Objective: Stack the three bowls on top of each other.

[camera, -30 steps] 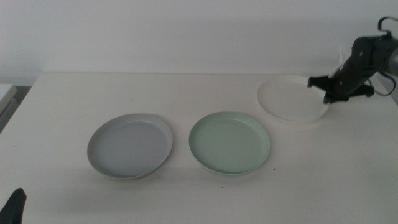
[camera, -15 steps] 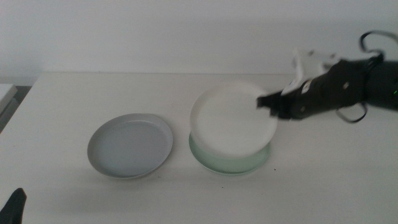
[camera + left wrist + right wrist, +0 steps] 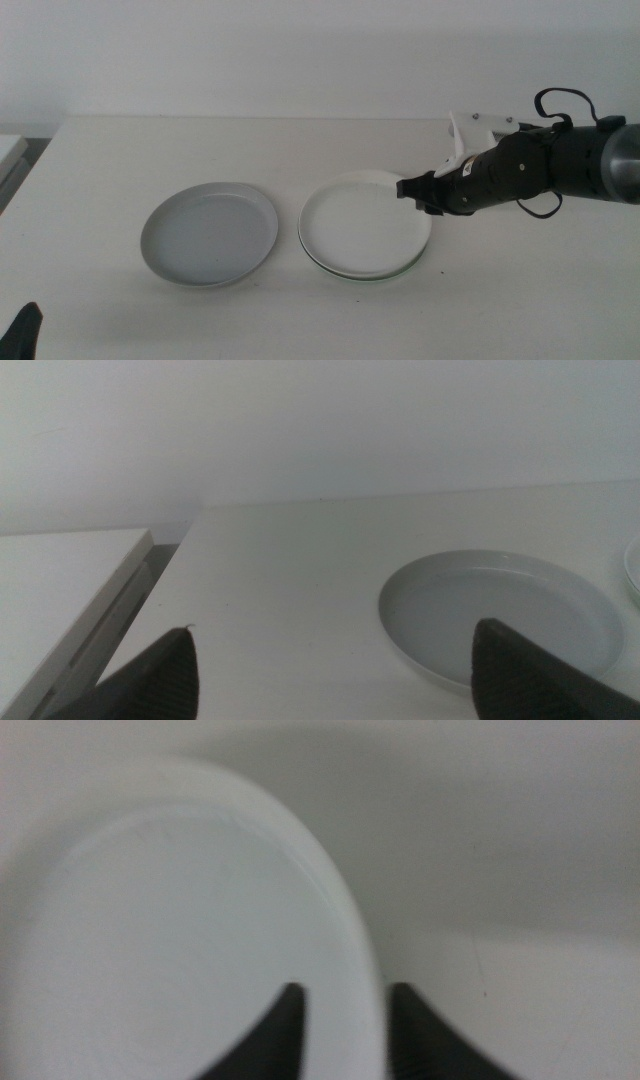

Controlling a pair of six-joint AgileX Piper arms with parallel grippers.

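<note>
The white bowl (image 3: 360,222) lies nested in the pale green bowl (image 3: 388,271), of which only a thin rim shows at the front. My right gripper (image 3: 412,190) reaches in from the right and is opening on the white bowl's right rim. In the right wrist view the two jaws straddle that rim (image 3: 348,1020), with the white bowl (image 3: 180,950) filling most of the picture. The light grey bowl (image 3: 208,233) rests alone on the table to the left, also seen as the grey bowl (image 3: 500,610) in the left wrist view. My left gripper (image 3: 22,335) waits open at the bottom left corner.
A white side surface (image 3: 8,150) stands beyond the table's left edge, with a dark gap between it and the table; the left wrist view shows it as a white ledge (image 3: 60,590). A white wall closes off the back of the table (image 3: 300,140).
My right gripper carried the white bowl from the back right of the table leftward and lowered it onto the pale green bowl. The grey bowl and left arm stayed put.
</note>
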